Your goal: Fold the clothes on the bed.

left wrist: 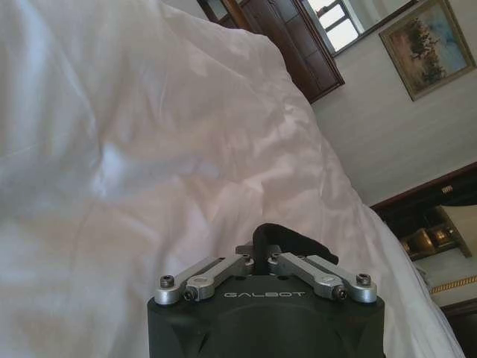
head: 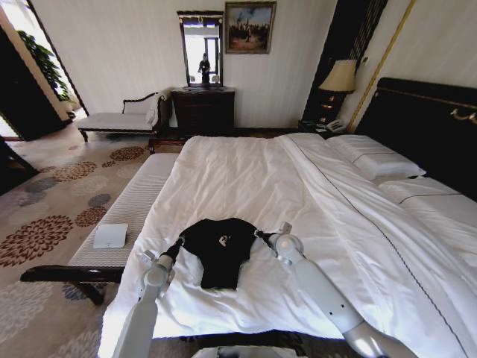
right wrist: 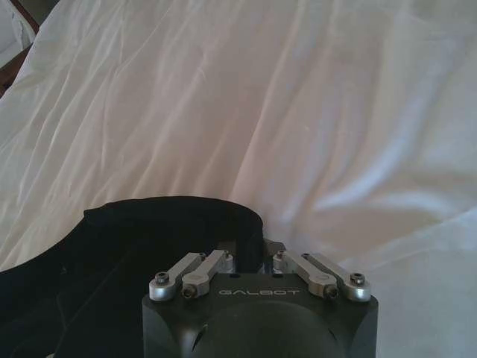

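So the soft black short-sleeved T-shirt point(head: 220, 250) lies near the foot of the big white-duvet bed point(head: 246, 179). Left gripper point(head: 179, 242) pinches a sleeve edge and right gripper point(head: 261, 234) is closing on the other. I'd lift both evenly, keeping the fabric taut.

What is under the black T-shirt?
The black soft T-shirt lies on the bed's white duvet. The left gripper pinches one side and the right gripper is closing on the other. Anything between shirt and duvet is covered.

White, rounded arms; each gripper point(left wrist: 262, 262) has a black housing marked GALBOT, with silver screwed linkages.
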You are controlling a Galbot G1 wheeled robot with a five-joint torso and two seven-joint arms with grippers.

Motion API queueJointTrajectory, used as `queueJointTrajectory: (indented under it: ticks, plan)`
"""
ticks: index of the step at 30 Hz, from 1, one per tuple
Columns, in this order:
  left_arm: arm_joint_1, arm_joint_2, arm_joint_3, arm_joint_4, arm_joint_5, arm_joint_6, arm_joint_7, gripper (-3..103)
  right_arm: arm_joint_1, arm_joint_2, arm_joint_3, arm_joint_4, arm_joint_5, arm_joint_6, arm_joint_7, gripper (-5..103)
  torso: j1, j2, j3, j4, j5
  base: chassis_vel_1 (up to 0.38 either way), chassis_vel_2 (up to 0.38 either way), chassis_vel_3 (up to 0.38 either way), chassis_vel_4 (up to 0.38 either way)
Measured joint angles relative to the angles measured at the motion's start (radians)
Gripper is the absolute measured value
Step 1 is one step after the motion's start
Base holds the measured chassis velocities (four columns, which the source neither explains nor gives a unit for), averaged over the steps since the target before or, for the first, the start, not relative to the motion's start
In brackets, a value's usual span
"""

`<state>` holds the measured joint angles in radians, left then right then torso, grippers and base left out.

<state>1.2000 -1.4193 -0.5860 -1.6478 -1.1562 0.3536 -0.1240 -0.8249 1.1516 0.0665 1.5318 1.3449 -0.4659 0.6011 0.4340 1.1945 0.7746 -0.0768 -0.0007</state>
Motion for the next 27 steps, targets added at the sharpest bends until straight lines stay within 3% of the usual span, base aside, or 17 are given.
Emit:
queueJointTrajectory:
  ticks: [5,9,15,17,18,21,23,27]
  plan:
    - [-0.002,-0.001,-0.003,-0.002,-0.002,-0.001,0.0,2,-0.005,-0.003,0.001,0.01,-0.011,0.028,-0.016,2,0.0,0.0,0.0,0.0,-0.0001,0.0,0.0,0.0,0.0]
    - [-0.001,0.004,-0.007,-0.017,-0.009,-0.001,0.0,2,-0.019,-0.01,0.009,0.042,-0.012,0.046,-0.02,1,0.0,0.0,0.0,0.0,0.0,0.0,0.0,0.0,0.0]
    - [0.017,0.031,-0.018,-0.129,-0.025,-0.007,-0.013,2,-0.102,-0.064,0.048,0.217,-0.053,0.121,-0.052,0,0.0,0.0,0.0,-0.0003,-0.0002,0.0,0.0,0.0,0.0]
    - [0.026,0.075,-0.04,-0.225,-0.035,-0.018,-0.028,2,-0.146,-0.109,0.084,0.307,-0.122,0.206,-0.108,0,0.0,0.0,0.0,-0.0003,0.0001,0.0,0.0,0.0,0.0]
    - [0.026,0.075,-0.04,-0.225,-0.035,-0.018,-0.028,2,-0.146,-0.109,0.084,0.307,-0.122,0.206,-0.108,0,0.0,0.0,0.0,-0.0003,0.0001,0.0,0.0,0.0,0.0]
    - [0.014,0.159,-0.075,-0.335,-0.079,-0.021,-0.062,2,-0.166,-0.169,0.138,0.38,-0.178,0.304,-0.176,0,0.0,0.0,0.0,0.0002,0.0,0.0,0.0,0.0,0.0]
    - [-0.001,0.194,-0.086,-0.367,-0.1,-0.022,-0.076,2,-0.166,-0.188,0.156,0.399,-0.182,0.326,-0.195,0,0.0,0.0,0.0,0.0002,-0.0002,0.0,0.0,0.0,0.0]
    - [-0.105,0.338,-0.113,-0.457,-0.195,-0.022,-0.133,2,-0.119,-0.275,0.231,0.491,-0.145,0.392,-0.248,0,0.0,0.0,0.0,-0.0001,0.0,0.0,0.0,0.0,0.0]
